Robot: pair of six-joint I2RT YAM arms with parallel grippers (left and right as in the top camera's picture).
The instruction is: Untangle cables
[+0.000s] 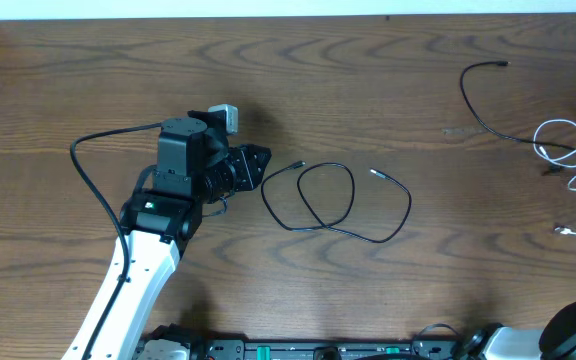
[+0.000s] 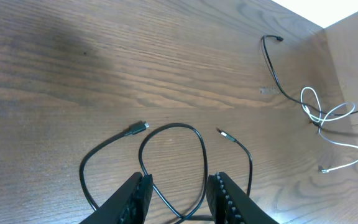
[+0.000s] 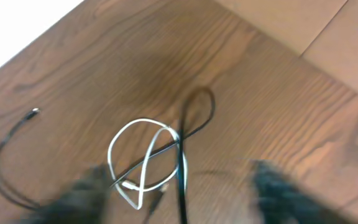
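brown wood-grain table (image 1: 368, 60) fills every view. centre stage, a black cable (image 1: 353, 190) lies flat in a loose loop, both plug ends free, well apart from the other cords. the left claw (image 2: 180, 196) hovers just at that loop's left side, its fingers partly open. from the wrist view the near run of the loop passes between the two fingers with nothing clamped. over at the right edge, a second black cable (image 1: 464, 85) curves down from its plug and crosses into a white cable (image 3: 143, 121). the white one is coiled in a couple of small loops with the black strand threaded through them, touching. the right claw (image 3: 185, 199) hangs above that knot. its fingers are only dark smears in the blur, but they look spread wide with nothing held between them.
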